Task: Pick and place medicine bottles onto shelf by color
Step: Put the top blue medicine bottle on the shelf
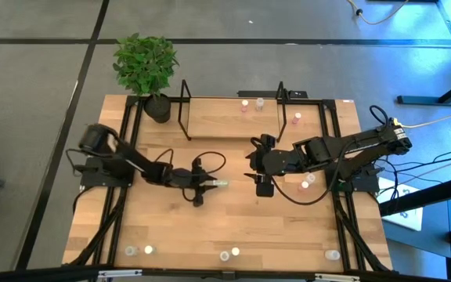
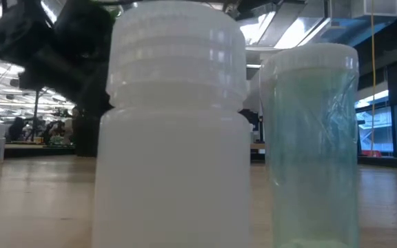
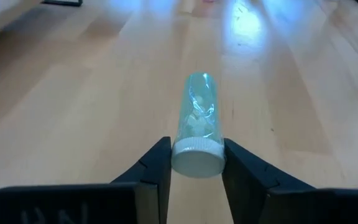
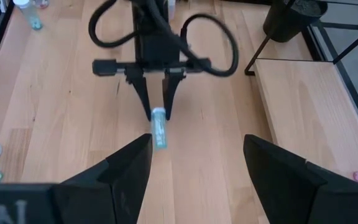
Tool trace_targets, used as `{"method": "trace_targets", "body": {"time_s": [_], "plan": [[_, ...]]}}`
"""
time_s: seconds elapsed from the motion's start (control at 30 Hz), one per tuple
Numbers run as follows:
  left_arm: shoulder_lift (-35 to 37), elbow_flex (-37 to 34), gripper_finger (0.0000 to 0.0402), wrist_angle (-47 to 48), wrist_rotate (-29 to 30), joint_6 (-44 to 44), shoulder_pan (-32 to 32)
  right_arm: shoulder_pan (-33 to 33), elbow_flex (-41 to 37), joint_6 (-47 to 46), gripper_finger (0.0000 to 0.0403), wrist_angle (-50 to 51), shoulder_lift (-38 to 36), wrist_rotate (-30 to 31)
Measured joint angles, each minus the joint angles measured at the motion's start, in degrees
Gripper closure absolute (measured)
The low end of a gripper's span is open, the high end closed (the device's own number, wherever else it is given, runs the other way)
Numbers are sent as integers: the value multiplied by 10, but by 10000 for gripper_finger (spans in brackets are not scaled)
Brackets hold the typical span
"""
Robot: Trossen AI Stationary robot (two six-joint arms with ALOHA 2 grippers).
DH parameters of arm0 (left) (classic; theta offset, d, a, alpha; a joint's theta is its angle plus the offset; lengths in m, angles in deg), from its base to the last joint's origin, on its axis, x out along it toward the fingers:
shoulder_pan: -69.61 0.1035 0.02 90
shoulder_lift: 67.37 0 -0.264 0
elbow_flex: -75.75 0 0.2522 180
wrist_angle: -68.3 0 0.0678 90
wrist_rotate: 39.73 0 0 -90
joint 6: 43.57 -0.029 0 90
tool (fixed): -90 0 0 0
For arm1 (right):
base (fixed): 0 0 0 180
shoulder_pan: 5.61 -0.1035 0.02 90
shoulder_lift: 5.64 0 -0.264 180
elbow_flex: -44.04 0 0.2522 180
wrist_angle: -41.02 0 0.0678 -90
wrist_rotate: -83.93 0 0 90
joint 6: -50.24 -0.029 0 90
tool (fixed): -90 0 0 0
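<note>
Two arms meet over the middle of the table [image 1: 233,227]. Left end effector [image 3: 196,163] is clenched on the white cap of a green bottle [image 3: 197,124] lifted off the wood. Right end effector [image 4: 197,165] hangs just beside it, fingers spread and empty. A pink bottle and a whitish one stand on the shelf [image 1: 218,117]; others line the table's near edge.
</note>
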Motion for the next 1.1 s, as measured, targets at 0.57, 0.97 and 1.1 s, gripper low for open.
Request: {"method": "trace_targets", "body": {"time_s": [0.57, 0.97, 1.1], "plan": [[221, 234, 301, 663, 50, -20, 14, 0, 0, 1, 148, -3, 0, 0], [206, 442, 301, 927, 33, -76, 99, 2, 0, 32, 148, -7, 0, 0], [174, 503, 301, 1007, 21, -104, 132, 2, 0, 16, 148, -6, 0, -8]]}}
